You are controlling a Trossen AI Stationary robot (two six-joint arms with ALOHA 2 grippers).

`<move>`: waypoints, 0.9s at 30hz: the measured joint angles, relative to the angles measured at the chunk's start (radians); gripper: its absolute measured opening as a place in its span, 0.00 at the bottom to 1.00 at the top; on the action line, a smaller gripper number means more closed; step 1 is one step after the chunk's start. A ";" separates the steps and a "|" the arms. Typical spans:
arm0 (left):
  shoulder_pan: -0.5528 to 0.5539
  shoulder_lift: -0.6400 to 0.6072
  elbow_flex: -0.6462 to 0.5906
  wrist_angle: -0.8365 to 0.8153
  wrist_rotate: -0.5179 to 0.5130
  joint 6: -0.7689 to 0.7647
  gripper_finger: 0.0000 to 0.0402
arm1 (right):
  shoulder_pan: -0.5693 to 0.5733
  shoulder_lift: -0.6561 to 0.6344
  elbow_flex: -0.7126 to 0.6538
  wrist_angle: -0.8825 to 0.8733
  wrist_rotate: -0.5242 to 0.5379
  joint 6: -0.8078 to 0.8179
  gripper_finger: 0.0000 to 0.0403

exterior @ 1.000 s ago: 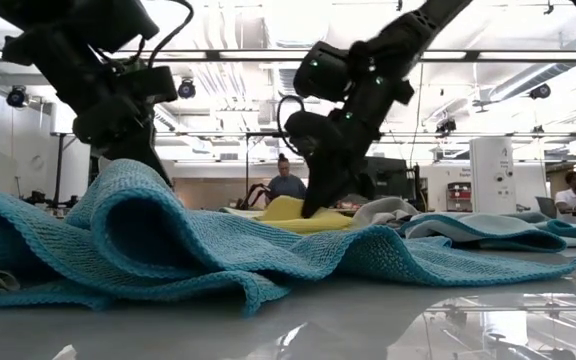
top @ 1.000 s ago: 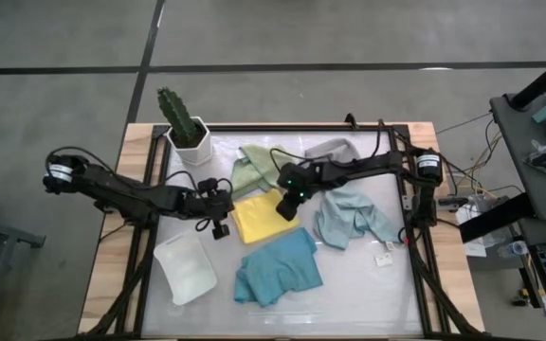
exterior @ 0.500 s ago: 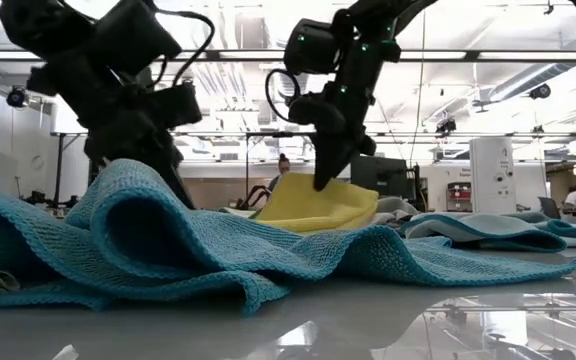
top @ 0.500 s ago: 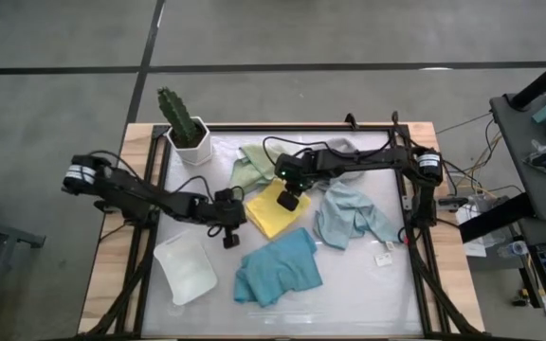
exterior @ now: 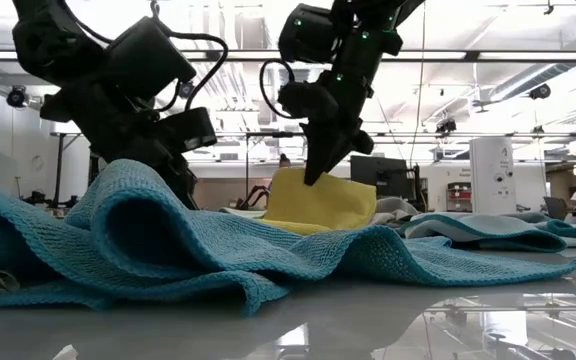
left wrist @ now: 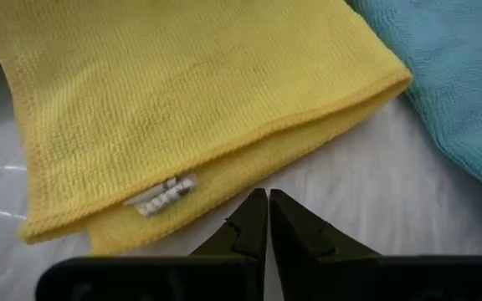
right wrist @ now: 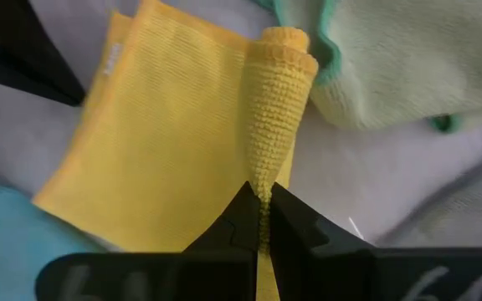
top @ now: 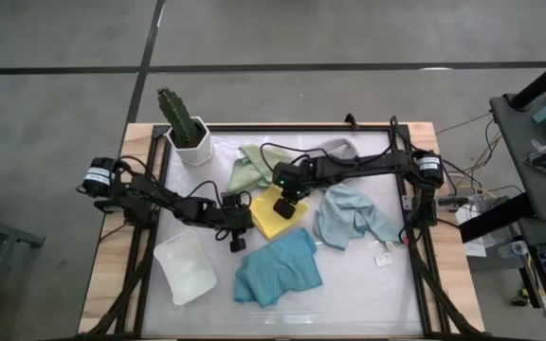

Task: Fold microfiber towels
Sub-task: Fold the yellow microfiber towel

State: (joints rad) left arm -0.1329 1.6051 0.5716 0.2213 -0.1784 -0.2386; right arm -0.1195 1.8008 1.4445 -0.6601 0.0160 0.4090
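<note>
A yellow towel [top: 269, 222] lies mid-table, folded over on itself, its lower part on the table. My right gripper [top: 284, 206] is shut on it and stands above it. My left gripper [top: 237, 243] is shut, low at the towel's left near edge, where a label [left wrist: 167, 196] shows. In the low view the teal towel [exterior: 168, 250] hides its tips. That teal towel [top: 278, 270] is crumpled at the near side. A pale blue towel [top: 351, 216] lies to the right. Sage green [top: 247, 168] and grey [top: 335, 149] towels lie at the far side. My right gripper pinches a bunched ridge of the yellow towel [right wrist: 268, 171] between its two fingers, slanting down from above. The held part [exterior: 318, 185] is lifted, and the cloth slopes from it down to the table. My left gripper's shut tips [left wrist: 268, 201] stand at the towel's edge [left wrist: 224, 171]; whether they touch it, I cannot tell.
A white tray [top: 186, 268] lies at the near left beside my left arm. A cactus in a white pot [top: 186, 128] stands at the far left corner. A small white tag [top: 384, 256] lies near the right edge. A black frame [top: 150, 227] borders the table.
My right gripper has risen, drawing the held part of the yellow towel up; the towel, flat before, now stands sloped and narrower while its lower part stays down. My left gripper has sunk and gone toward the table's right and near side, up to the towel's edge.
</note>
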 joint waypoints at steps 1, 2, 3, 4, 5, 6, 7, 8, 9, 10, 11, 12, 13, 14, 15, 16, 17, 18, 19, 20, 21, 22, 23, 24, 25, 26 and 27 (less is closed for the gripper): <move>0.000 0.000 -0.002 0.006 0.000 0.008 0.01 | 0.004 0.000 0.000 0.009 0.000 0.010 0.02; 0.000 0.000 -0.002 0.008 0.001 0.010 0.01 | 0.008 0.000 0.000 0.016 0.000 0.019 0.02; 0.000 0.000 -0.001 0.008 0.001 0.010 0.01 | 0.011 0.000 0.000 0.025 0.000 0.028 0.02; 0.000 0.000 -0.001 0.008 0.002 0.010 0.01 | 0.015 0.000 0.000 0.034 0.000 0.039 0.02; 0.000 0.000 -0.001 0.008 0.002 0.011 0.01 | 0.018 0.000 0.000 0.041 0.000 0.046 0.02; 0.000 0.000 -0.001 0.008 0.002 0.013 0.01 | 0.022 0.000 0.000 0.050 0.000 0.053 0.02; 0.000 0.000 -0.001 0.009 0.002 0.014 0.01 | 0.024 0.001 0.000 0.062 0.001 0.062 0.02; 0.000 0.000 -0.002 0.009 0.002 0.014 0.01 | 0.029 0.006 0.000 0.078 0.001 0.067 0.02; 0.000 0.000 -0.002 0.010 0.002 0.014 0.01 | 0.032 0.008 0.000 0.093 0.000 0.073 0.02; 0.000 0.000 -0.002 0.010 0.002 0.014 0.01 | 0.036 0.014 0.000 0.104 0.000 0.079 0.02; 0.000 0.000 -0.002 0.010 0.002 0.015 0.01 | 0.039 0.021 0.000 0.115 -0.001 0.086 0.02; 0.000 0.000 -0.002 0.011 0.002 0.015 0.01 | 0.040 0.029 0.000 0.128 -0.001 0.091 0.02; 0.000 0.000 -0.002 0.011 0.002 0.016 0.01 | 0.041 0.036 0.001 0.130 -0.001 0.096 0.02; 0.000 0.000 -0.002 0.011 0.002 0.016 0.01 | 0.042 0.045 0.003 0.130 -0.002 0.098 0.02; 0.000 0.000 -0.002 0.011 0.002 0.016 0.01 | 0.042 0.052 0.005 0.136 -0.001 0.102 0.02; 0.000 0.000 -0.002 0.011 0.001 0.016 0.01 | 0.044 0.058 0.006 0.149 -0.001 0.106 0.02; 0.000 0.000 -0.003 0.011 0.001 0.016 0.01 | 0.044 0.063 0.006 0.161 -0.001 0.110 0.02; 0.000 0.000 -0.003 0.012 0.001 0.016 0.01 | 0.045 0.065 0.006 0.171 -0.002 0.114 0.02; 0.000 0.001 -0.004 0.013 0.000 0.016 0.01 | 0.047 0.068 0.006 0.181 -0.009 0.115 0.02; 0.000 0.001 -0.004 0.013 0.000 0.016 0.01 | 0.049 0.071 0.006 0.197 -0.015 0.115 0.02; 0.000 0.001 -0.004 0.013 0.000 0.016 0.01 | 0.053 0.072 0.007 0.210 -0.017 0.115 0.02; 0.000 0.001 -0.004 0.013 0.000 0.016 0.01 | 0.055 0.072 0.007 0.218 -0.017 0.115 0.02; 0.000 0.001 -0.004 0.013 0.000 0.016 0.01 | 0.057 0.073 0.007 0.226 -0.018 0.116 0.02; 0.000 0.001 -0.004 0.013 -0.001 0.016 0.01 | 0.060 0.073 0.007 0.238 -0.020 0.116 0.02; 0.000 0.001 -0.004 0.013 -0.003 0.016 0.01 | 0.061 0.073 0.007 0.249 -0.020 0.117 0.02; 0.000 0.001 -0.004 0.013 -0.003 0.016 0.01 | 0.063 0.073 0.007 0.260 -0.020 0.116 0.02; 0.000 0.001 -0.004 0.013 -0.003 0.016 0.01 | 0.064 0.073 0.007 0.272 -0.019 0.116 0.02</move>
State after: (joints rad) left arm -0.1326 1.6062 0.5678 0.2340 -0.1816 -0.2225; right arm -0.0552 1.8740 1.4513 -0.3881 -0.0032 0.5255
